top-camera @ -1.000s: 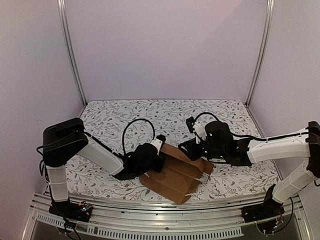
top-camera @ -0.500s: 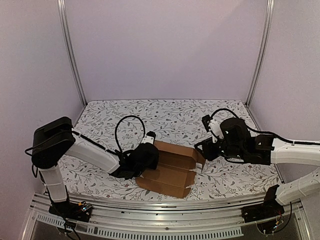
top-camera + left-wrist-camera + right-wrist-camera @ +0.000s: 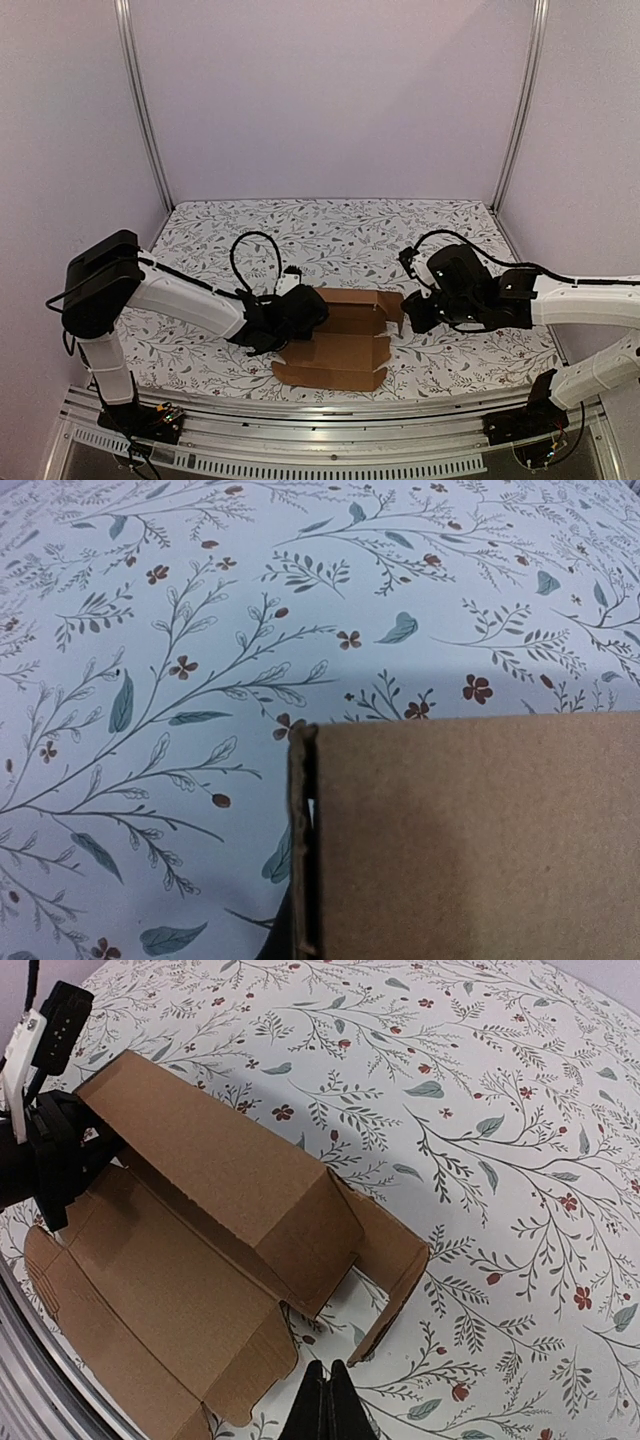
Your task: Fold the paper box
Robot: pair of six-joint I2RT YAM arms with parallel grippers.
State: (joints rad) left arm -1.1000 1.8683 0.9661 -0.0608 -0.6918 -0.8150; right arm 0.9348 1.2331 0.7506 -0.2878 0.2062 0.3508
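The paper box (image 3: 340, 345) is a brown cardboard piece, partly folded, lying on the floral table between both arms. One long wall stands up and the front panel lies flat. My left gripper (image 3: 304, 309) is at the box's left end and is shut on its upright wall. In the left wrist view the cardboard (image 3: 470, 840) fills the lower right and hides the fingers. My right gripper (image 3: 327, 1392) is shut and empty, just off the box's right end flap (image 3: 395, 1260). It also shows in the top view (image 3: 410, 317). The box (image 3: 200, 1190) spreads to its left.
The floral cloth (image 3: 330, 235) covers the table. Metal frame posts (image 3: 140, 100) stand at the back corners. A metal rail (image 3: 320, 415) runs along the near edge, close to the box's front panel. The left arm's black cable (image 3: 250, 250) loops above its wrist.
The box has shifted left and turned square to the table's front edge, its left end still in the left gripper. The right gripper has drawn back to the right, off the box.
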